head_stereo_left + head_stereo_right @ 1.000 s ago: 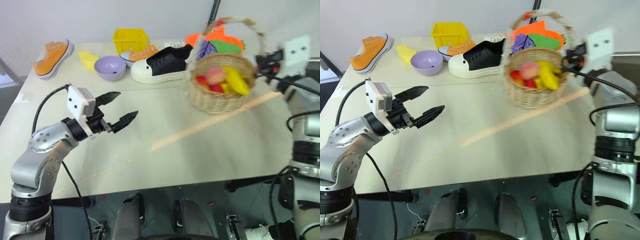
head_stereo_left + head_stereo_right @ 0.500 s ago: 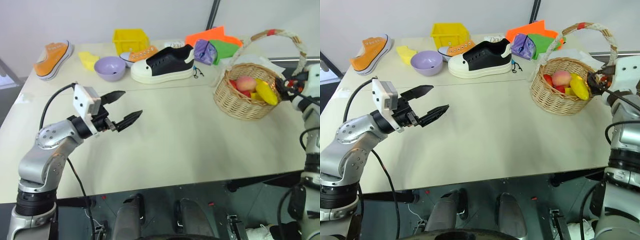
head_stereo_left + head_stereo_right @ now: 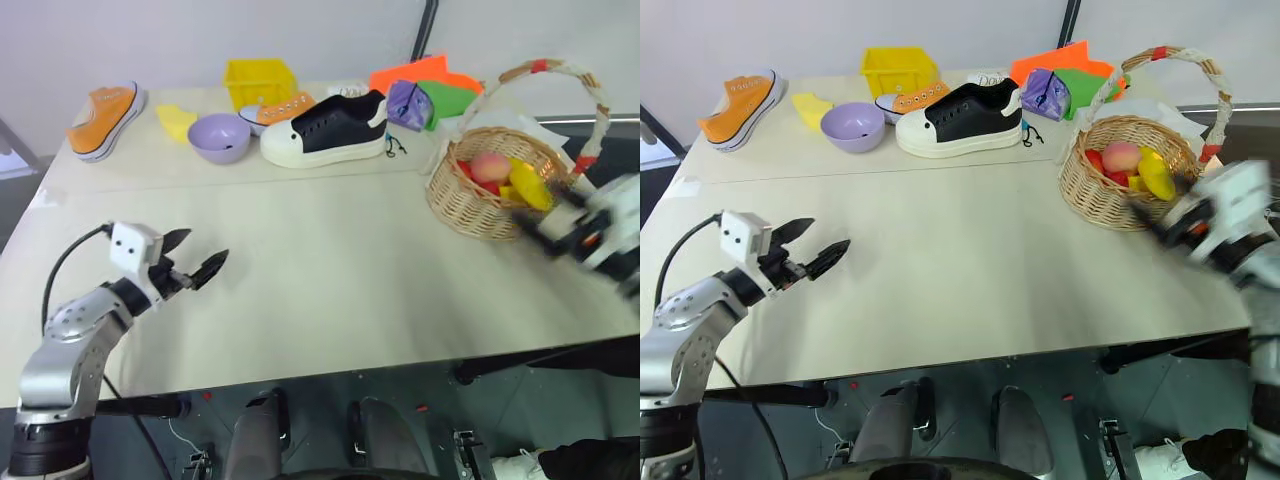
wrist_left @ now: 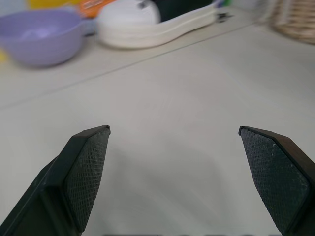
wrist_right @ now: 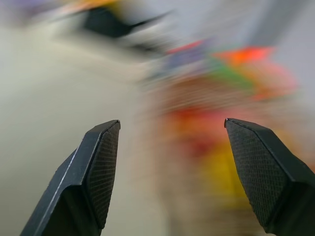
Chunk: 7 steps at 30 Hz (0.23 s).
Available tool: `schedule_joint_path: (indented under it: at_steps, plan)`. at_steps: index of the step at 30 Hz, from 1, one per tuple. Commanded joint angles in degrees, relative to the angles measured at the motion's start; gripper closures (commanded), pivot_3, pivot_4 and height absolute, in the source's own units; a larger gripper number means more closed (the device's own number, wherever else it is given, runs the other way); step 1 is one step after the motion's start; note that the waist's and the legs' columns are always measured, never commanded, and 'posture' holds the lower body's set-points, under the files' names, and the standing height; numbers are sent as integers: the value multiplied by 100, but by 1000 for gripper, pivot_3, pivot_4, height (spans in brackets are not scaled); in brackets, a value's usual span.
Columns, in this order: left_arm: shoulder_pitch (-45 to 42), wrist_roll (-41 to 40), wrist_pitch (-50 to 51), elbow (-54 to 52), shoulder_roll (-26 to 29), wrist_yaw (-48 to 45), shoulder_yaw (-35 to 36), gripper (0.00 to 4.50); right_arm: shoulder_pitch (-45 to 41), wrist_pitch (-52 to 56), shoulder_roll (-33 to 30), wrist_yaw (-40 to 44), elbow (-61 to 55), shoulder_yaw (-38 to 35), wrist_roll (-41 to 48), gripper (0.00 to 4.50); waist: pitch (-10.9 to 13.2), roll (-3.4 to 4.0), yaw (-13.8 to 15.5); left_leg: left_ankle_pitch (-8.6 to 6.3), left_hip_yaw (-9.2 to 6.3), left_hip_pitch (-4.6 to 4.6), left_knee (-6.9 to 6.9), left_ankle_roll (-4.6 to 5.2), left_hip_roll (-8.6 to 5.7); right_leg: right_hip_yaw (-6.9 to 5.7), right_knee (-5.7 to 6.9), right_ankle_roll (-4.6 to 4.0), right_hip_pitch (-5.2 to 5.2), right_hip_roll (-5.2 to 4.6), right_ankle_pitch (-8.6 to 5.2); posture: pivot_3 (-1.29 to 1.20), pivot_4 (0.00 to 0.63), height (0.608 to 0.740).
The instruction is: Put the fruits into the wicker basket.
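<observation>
Beige tabletop (image 3: 330, 270): pink-red peach (image 3: 489, 166) and yellow banana (image 3: 530, 186) lie in round wicker basket (image 3: 478, 205) at two o'clock; left gripper (image 3: 192, 262) and right gripper (image 3: 545, 228) gape empty, task apparently complete.

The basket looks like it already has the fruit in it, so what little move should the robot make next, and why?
Probably just draw both arms back to rest. The peach and banana already lie inside the wicker basket, which stands on the table. The right gripper and the left gripper are open and hold nothing.
</observation>
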Motion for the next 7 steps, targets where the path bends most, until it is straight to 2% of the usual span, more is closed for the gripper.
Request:
schedule_joint_path:
  at_steps: [1,7]
  plan:
    - [303,142,-348,-48,-145,115,220,0,-109,-12,378,-156,-180,403,-40,971,1,0,-3,-5,1,-2,1,-7,-4,1,-1,-1,-3,-7,0,0,150,740]
    - [827,143,-449,-266,-272,172,344,0,-231,-290,839,-61,303,905,-270,971,-1,-3,24,-13,-2,-6,-2,-9,-11,-2,-22,-5,-18,-37,-1,0,150,740]
